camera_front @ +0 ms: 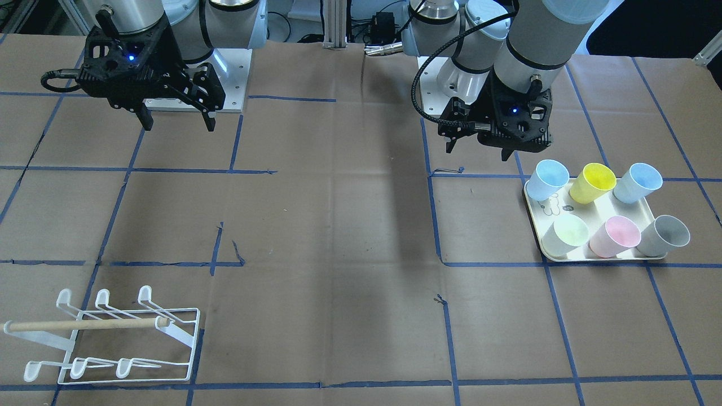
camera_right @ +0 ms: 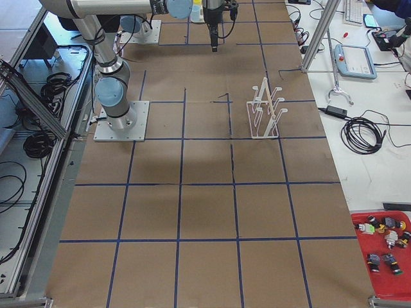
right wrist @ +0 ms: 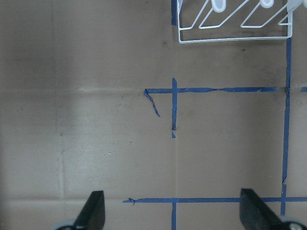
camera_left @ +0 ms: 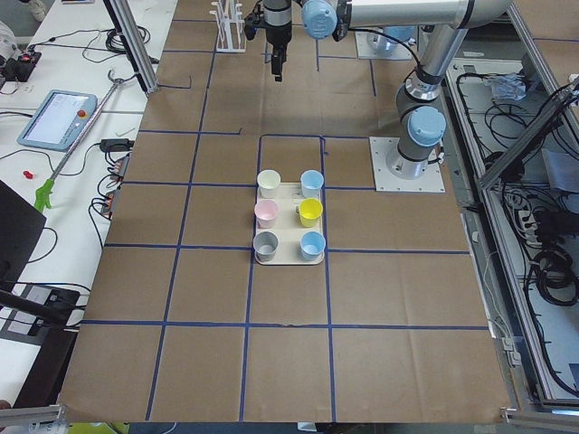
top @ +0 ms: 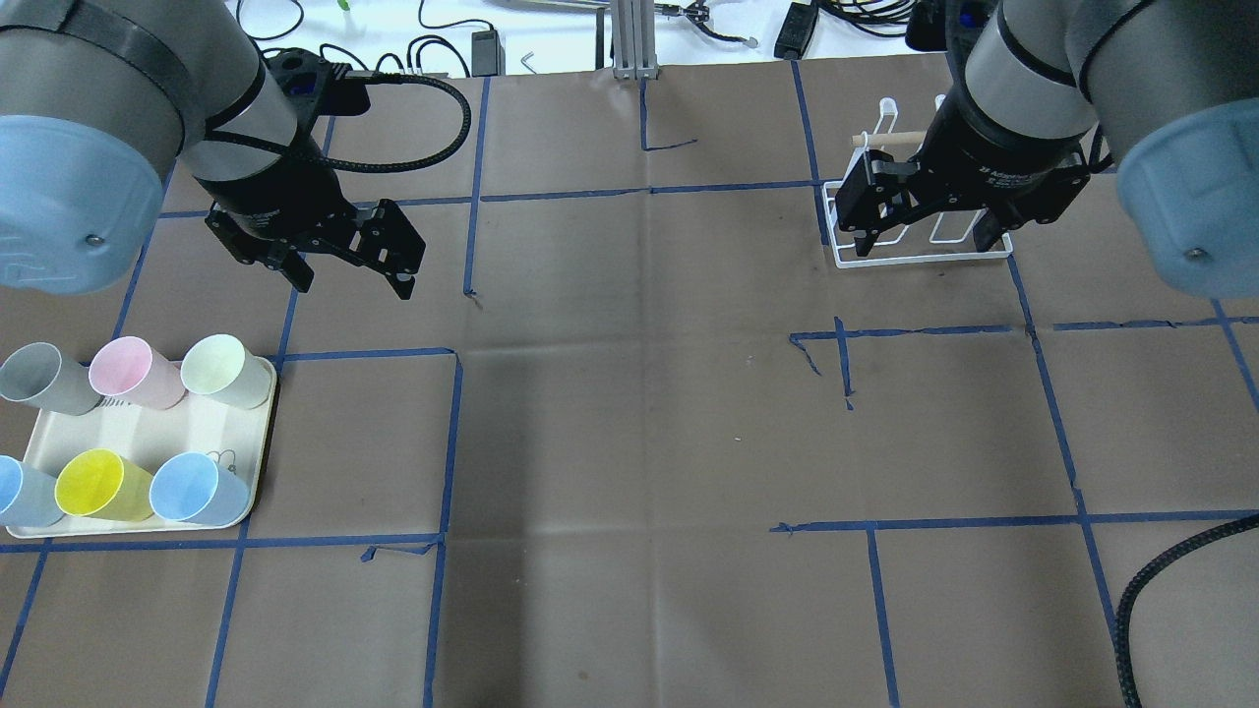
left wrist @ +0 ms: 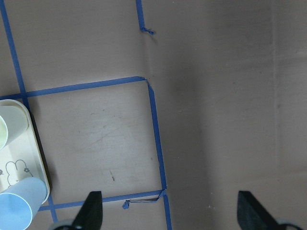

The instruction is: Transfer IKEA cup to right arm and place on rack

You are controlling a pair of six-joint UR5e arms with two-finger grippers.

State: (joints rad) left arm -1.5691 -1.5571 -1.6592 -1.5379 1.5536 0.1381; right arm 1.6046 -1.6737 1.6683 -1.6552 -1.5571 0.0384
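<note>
Several IKEA cups stand on a cream tray (camera_front: 548, 207): pale blue (camera_front: 548, 179), yellow (camera_front: 591, 181), blue (camera_front: 637, 181), pale green (camera_front: 566, 235), pink (camera_front: 615, 235) and grey (camera_front: 664, 235). My left gripper (camera_front: 478, 151) hangs open and empty above the table, just beside the tray's robot-side corner. In the left wrist view its fingertips (left wrist: 93, 211) frame bare paper, with a blue cup (left wrist: 17, 211) at the edge. The white wire rack (camera_front: 113, 338) with its wooden dowel sits at the far side. My right gripper (top: 923, 246) hovers open and empty in front of it.
Brown paper with a grid of blue tape covers the table (top: 639, 413). In the overhead view the tray (top: 148, 433) lies at the near left and the rack (top: 925, 258) at the far right. Cables and gear lie beyond the far edge.
</note>
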